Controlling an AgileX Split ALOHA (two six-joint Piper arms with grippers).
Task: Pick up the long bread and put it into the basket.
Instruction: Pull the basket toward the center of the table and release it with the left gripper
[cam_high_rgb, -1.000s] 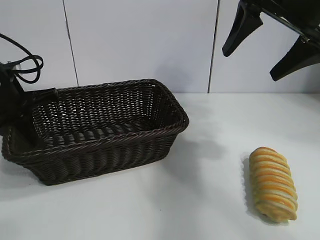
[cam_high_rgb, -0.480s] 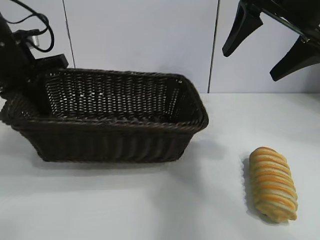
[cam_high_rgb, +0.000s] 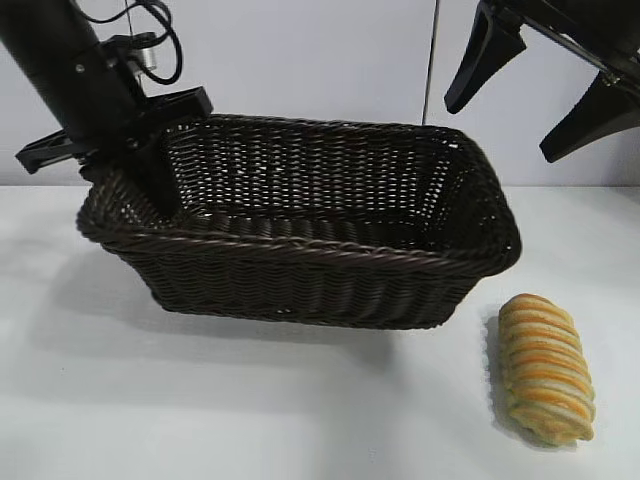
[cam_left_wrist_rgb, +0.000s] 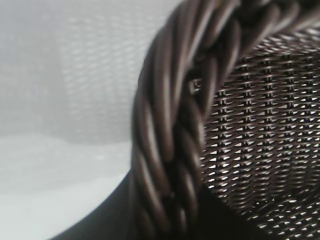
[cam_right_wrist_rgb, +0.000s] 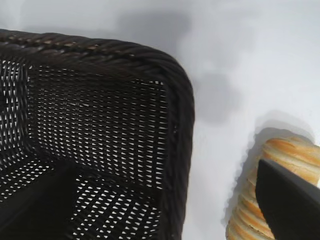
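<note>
The dark brown wicker basket (cam_high_rgb: 300, 245) is held up above the middle of the table, its left end a little higher than its right. My left gripper (cam_high_rgb: 162, 188) is shut on the braided rim (cam_left_wrist_rgb: 170, 130) at that left end, one finger inside the basket. The long bread (cam_high_rgb: 546, 367), golden with orange stripes, lies on the table just off the basket's right front corner, apart from it. My right gripper (cam_high_rgb: 502, 130) hangs open high above the bread, holding nothing. In the right wrist view one of its fingers (cam_right_wrist_rgb: 290, 205) covers part of the bread (cam_right_wrist_rgb: 265, 200) beside the basket's corner (cam_right_wrist_rgb: 180, 115).
A white table (cam_high_rgb: 250, 410) runs to a white panelled wall (cam_high_rgb: 300, 60) behind. Cables (cam_high_rgb: 150, 40) loop off the left arm near the wall.
The left gripper has carried the basket to the right, towards the bread, and raised it off the table. The bread and the right gripper have not moved.
</note>
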